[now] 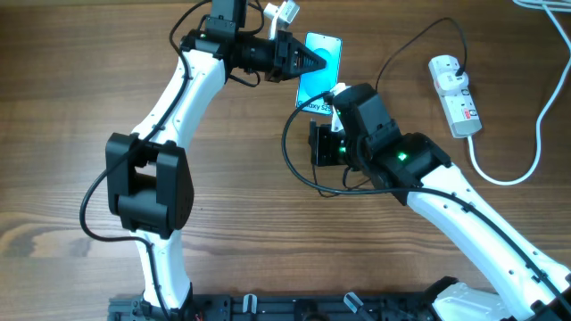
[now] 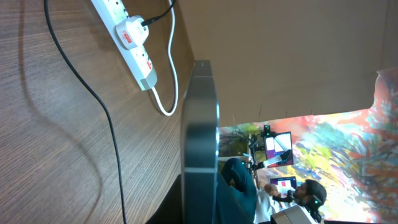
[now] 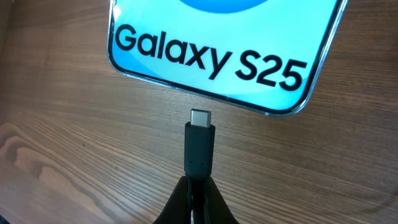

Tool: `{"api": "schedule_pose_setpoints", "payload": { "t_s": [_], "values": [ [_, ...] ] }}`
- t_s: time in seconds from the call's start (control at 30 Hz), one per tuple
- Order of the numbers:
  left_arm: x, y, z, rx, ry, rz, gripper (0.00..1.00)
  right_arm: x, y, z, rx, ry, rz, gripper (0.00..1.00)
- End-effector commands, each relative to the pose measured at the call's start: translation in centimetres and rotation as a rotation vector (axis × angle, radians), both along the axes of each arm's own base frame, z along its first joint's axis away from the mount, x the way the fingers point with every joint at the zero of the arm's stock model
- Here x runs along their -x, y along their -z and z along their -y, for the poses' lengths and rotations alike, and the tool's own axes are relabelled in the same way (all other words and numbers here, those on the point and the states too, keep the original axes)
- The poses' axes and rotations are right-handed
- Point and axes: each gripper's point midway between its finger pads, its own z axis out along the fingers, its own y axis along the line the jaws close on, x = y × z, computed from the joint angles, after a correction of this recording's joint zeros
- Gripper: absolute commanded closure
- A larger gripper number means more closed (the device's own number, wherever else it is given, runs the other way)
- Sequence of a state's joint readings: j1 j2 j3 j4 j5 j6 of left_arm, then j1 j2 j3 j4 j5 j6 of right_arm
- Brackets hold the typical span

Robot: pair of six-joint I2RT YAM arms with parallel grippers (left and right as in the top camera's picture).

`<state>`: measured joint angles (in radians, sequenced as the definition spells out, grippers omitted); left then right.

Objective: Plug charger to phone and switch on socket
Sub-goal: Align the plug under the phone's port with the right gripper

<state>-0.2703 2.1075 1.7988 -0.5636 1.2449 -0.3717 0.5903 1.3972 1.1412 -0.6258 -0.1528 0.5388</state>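
Cyan screen glass is showing across the phone [image 1: 323, 71], which is lying at upper centre of the overhead view with a white strip reading "Galaxy S25" at its lower end. In the right wrist view that strip is filling the top of the frame, with a rounded corner and a thin metallic rim showing. The charger [image 3: 200, 146] is presenting a short black connector body with a silver metal tip. Its thin black cable is looping below the right wrist and running up to the white plug adapter [image 1: 449, 68], which is sitting in the socket [image 1: 457, 98]. That socket is a white power strip with red switch marks, lying at the far right, well apart from the phone. The right gripper [image 3: 194, 198] is pinching the connector body between closed fingertips at bottom centre of its own view. The metal tip is standing just below the phone's lower edge, close but not touching, with the wooden table [image 1: 71, 178] showing in the gap. The left gripper [image 1: 310, 61] is reaching in from the upper left on a bent arm and clamping the phone at its left long edge. The left wrist view is showing the phone edge-on as a grey slab. The right arm is extending from the lower right corner toward the phone's lower end.
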Motion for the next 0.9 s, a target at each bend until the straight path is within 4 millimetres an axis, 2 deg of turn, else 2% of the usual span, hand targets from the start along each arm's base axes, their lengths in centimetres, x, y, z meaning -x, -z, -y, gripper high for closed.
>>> {"api": "schedule_pose_setpoints", "payload": {
  "t_s": [0.0,0.87],
  "values": [
    [0.89,-2.45,-0.05,0.046,0.034,0.060,0.96,-0.11,-0.72,-0.69,-0.034,-0.010,0.000,0.96],
    [0.85,-1.73,-0.21,0.015,0.026,0.083,0.96,-0.52,-0.83,-0.39,-0.020,0.007,0.018,0.96]
  ]
}}
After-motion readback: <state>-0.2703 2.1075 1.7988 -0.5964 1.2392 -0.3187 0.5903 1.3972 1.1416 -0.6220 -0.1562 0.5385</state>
